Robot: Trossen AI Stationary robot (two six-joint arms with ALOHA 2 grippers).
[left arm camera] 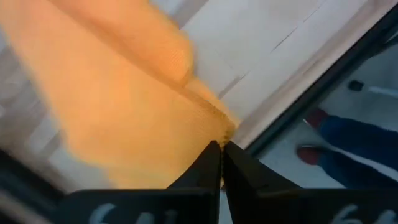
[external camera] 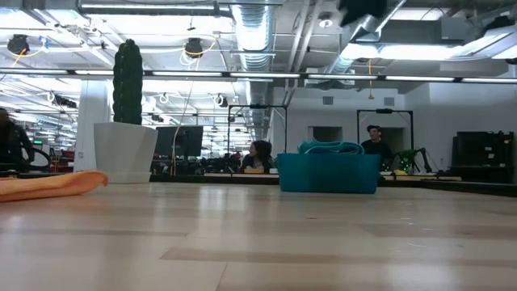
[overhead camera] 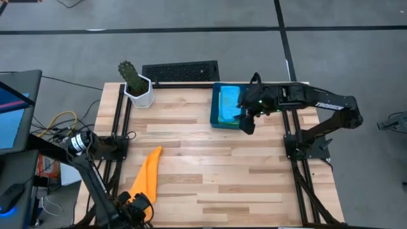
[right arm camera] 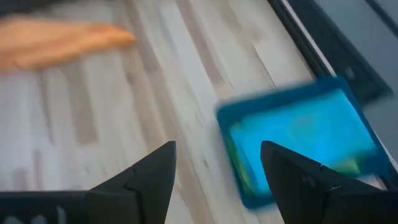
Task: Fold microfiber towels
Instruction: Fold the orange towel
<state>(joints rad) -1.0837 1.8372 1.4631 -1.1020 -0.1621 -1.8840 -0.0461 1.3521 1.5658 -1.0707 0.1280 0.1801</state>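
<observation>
An orange microfiber towel (overhead camera: 150,173) lies bunched in a long strip near the table's near left corner; it also shows in the low view (external camera: 48,184) and the right wrist view (right arm camera: 56,38). My left gripper (overhead camera: 137,203) is shut on its near end. More towels, light blue and green (overhead camera: 229,102), lie in a blue bin (overhead camera: 215,118) at the far right. My right gripper (right arm camera: 217,168) hovers open above the bin's right edge, with nothing between its fingers. My left gripper (left arm camera: 221,152) pinches the orange towel's near end at a corner of its edge (left arm camera: 219,127) between its two fingertips. The fingers come from above, pointing down. The rest of the towel stretches away toward the table's far side and lies on the wood.
A white pot with a cactus (overhead camera: 136,89) stands at the far left, and a black grille (overhead camera: 181,71) lies behind the table's far edge. Bare wood spans the table's middle (overhead camera: 216,172). People show in the room beyond (external camera: 258,155), and shoes on the floor (left arm camera: 311,134).
</observation>
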